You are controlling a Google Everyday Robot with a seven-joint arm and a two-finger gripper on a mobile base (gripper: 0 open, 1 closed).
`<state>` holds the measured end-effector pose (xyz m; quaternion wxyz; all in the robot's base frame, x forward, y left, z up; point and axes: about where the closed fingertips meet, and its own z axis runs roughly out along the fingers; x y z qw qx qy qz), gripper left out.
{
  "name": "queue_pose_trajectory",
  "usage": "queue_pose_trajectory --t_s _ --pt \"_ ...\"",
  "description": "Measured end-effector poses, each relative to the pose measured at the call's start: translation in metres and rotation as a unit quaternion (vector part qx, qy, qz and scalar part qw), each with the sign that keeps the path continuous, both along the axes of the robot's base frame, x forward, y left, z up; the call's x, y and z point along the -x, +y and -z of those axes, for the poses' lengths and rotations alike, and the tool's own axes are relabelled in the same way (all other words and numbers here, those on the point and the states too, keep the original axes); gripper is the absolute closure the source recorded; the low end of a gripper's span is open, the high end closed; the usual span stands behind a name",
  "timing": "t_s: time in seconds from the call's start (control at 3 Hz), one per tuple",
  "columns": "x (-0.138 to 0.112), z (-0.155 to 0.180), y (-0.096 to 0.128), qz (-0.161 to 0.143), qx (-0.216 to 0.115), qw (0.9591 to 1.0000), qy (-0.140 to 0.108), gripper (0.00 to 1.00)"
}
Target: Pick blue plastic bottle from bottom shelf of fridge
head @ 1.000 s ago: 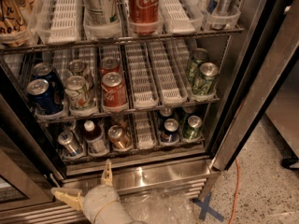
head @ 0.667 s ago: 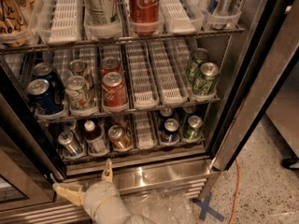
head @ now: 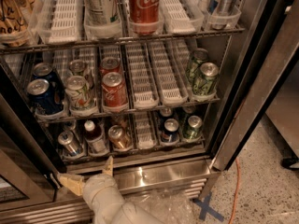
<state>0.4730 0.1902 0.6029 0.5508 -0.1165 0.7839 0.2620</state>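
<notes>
Camera view shows my gripper open and empty just below the blue plastic bottle, which stands white-capped on the fridge's wire bottom shelf. A silver can and a coppery can flank the bottle closely, and a shiny steel sill lies below it.

Canteen or shop drinks corner.
Steel fridge racked with cans; my gripper sits at its sill.

cream gripper (by steel sill), brownish white-capped bottle.
</notes>
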Motion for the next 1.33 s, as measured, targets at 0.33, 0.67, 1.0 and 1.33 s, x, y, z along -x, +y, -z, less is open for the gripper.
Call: queue_pose_trajectory --t_s 0.33,0.67,1.0,1.33 --pt "-0.007 0.003 -0.008 0.035 0.015 0.9993 0.004 0.0" --pt "-0.018 0.006 -0.017 0.103 0.051 0.9934 0.002 0.0" --pt "-0.033 0.001 -0.029 0.181 0.079 0.9803 -0.01 0.0" --pt "-0.036 -0.006 -0.036 0.199 0.076 0.9768 -0.023 0.0"
